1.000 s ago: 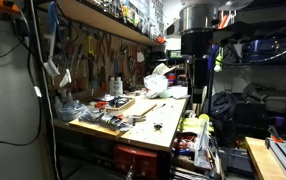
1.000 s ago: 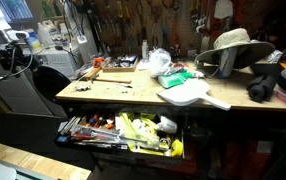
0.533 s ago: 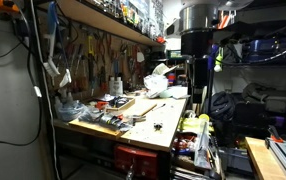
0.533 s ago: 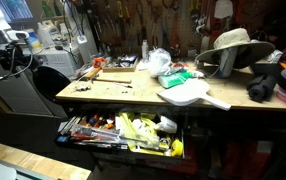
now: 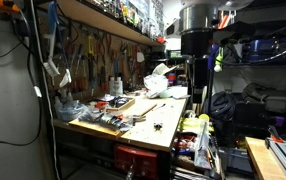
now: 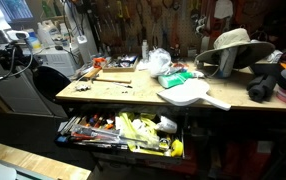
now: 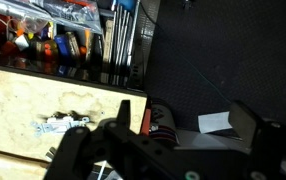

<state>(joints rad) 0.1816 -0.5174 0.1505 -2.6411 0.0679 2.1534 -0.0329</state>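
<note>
Metal bits [image 7: 58,125] lie on the desk [image 7: 23,95] near its edge, left of your end effector [image 7: 183,118] in the wrist view, strung crosswise, and your jaws hang wide apart, empty.

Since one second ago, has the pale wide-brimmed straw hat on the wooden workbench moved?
No. The pale wide-brimmed straw hat keeps its place relative to the wooden workbench edge and the white paddle-shaped board in front of it.
</note>
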